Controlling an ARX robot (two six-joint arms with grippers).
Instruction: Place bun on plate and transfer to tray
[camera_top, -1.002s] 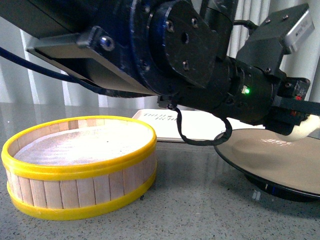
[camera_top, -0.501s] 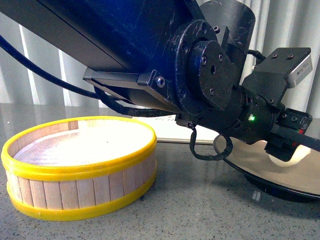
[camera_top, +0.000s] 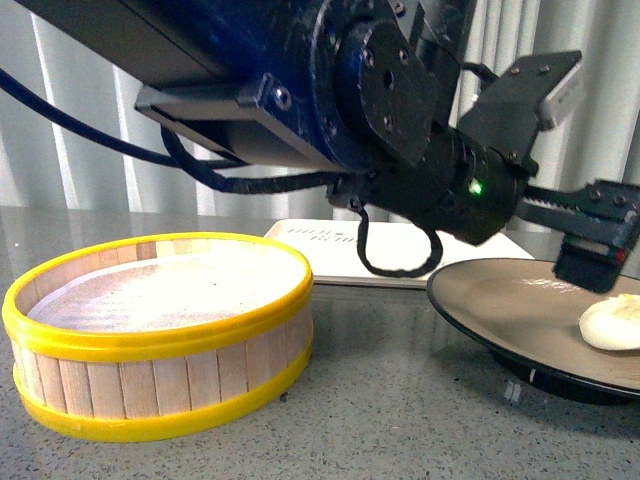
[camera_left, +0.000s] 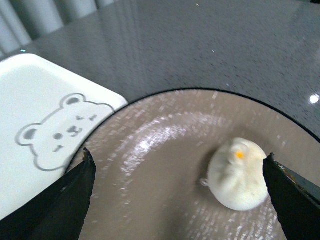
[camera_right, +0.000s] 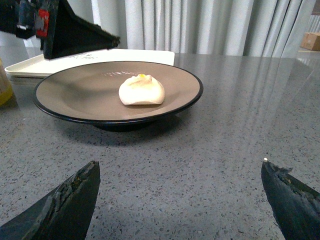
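One grey speckled table (camera_top: 400, 410) carries everything, w/ pale curtains (camera_top: 80, 150) behind. Largest thing in the front view is the one arm seen there, the left arm (camera_top: 300, 90), black and blue, reaching across and blocking much of the bkgd; the right arm isn't seen in that view. One round wooden steamer basket (camera_top: 150, 385) w/ yellow rims stands nearest the camera on the robot's left, white lining inside, nothing else visible in it. One off-white tray (camera_top: 320, 240) lies further back, partly hidden by the arm and the plate; its dark writing is too small to read, and the left wrist view shows a bear outline on one corner. One plate (camera_top: 500, 300), tan inside w/ black rim, sits just in front of the tray, cut off at the frame edge in the front view. One bun (camera_right: 141, 90) rests on the plate, a bit off centre, w/ a small orange dot on top; the front view crops it. The left gripper (camera_left: 179, 160) hangs over the plate, jaws spread wide, holding nothing; the bun lies btwn the fingers, nearer one, touching neither. The right gripper (camera_right: 180, 165) is also spread wide and holds nothing, low over bare table, short of the plate.
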